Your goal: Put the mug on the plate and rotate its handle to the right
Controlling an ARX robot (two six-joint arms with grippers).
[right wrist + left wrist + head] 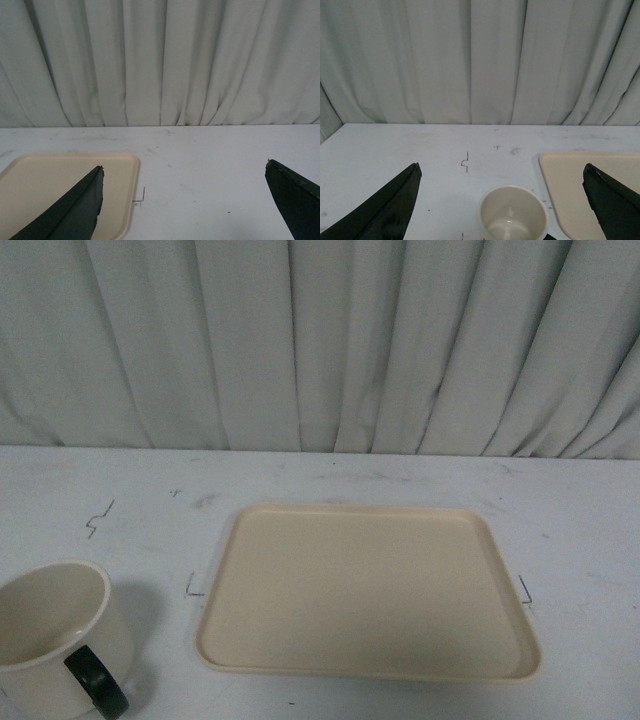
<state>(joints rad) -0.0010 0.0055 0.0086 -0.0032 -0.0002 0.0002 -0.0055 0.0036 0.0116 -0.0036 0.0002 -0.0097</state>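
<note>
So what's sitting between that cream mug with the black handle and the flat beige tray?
Nothing: the front view shows bare white table between the cream mug and beige rectangular tray, bar one small dark mark.

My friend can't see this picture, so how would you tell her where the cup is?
Start at the white table in front of the grey curtain, where a big flat beige plate lies. The mug stands on the table left of the plate, at the near edge. It is the only round, tall thing: cream, with a black handle.
</note>
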